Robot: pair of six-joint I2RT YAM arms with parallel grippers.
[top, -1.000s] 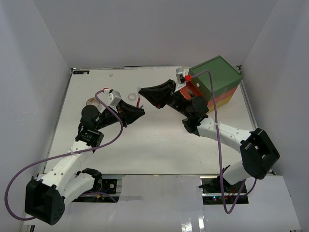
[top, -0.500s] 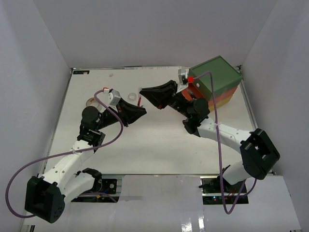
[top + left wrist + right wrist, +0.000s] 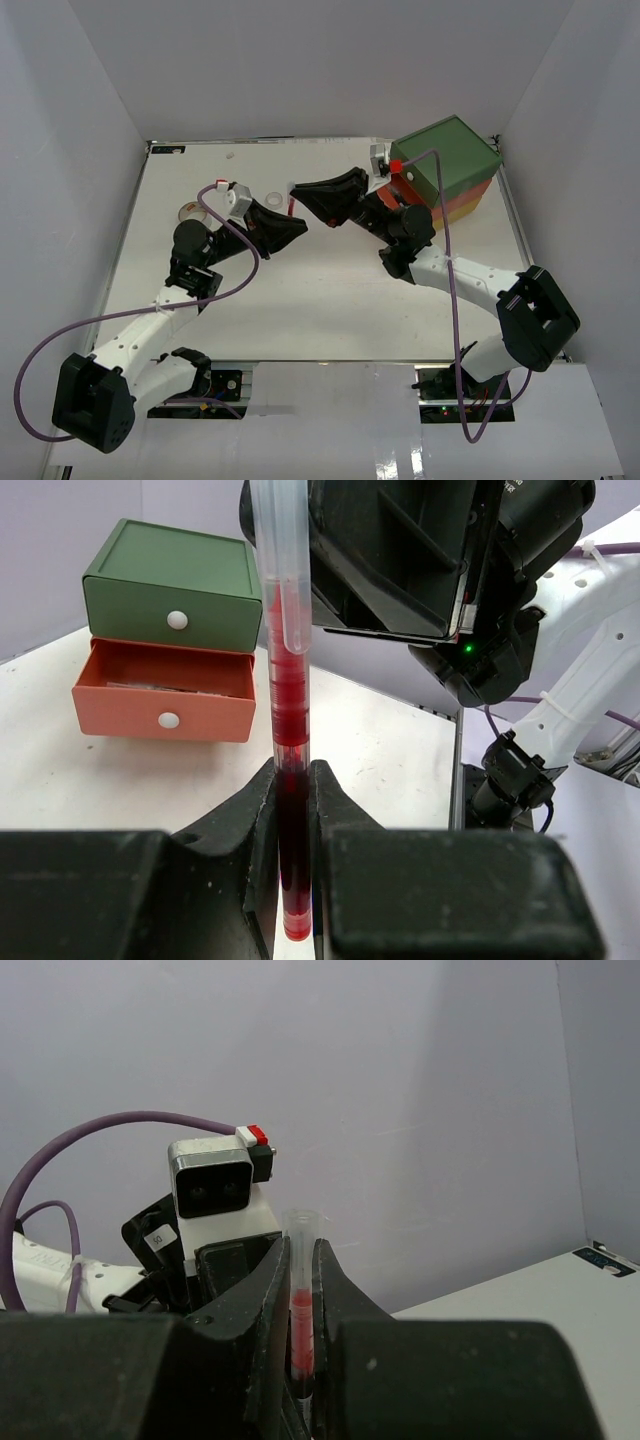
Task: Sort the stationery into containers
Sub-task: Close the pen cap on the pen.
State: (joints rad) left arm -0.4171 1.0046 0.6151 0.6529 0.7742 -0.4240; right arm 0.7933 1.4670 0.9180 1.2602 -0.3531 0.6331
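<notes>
one red pen clamped by left end effector and right end effector.

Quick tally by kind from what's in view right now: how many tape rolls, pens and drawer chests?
Tape rolls: 2 (beige tape roll, clear tape roll)
Pens: 1 (red pen)
Drawer chests: 1 (drawer chest)
Total: 4
</notes>
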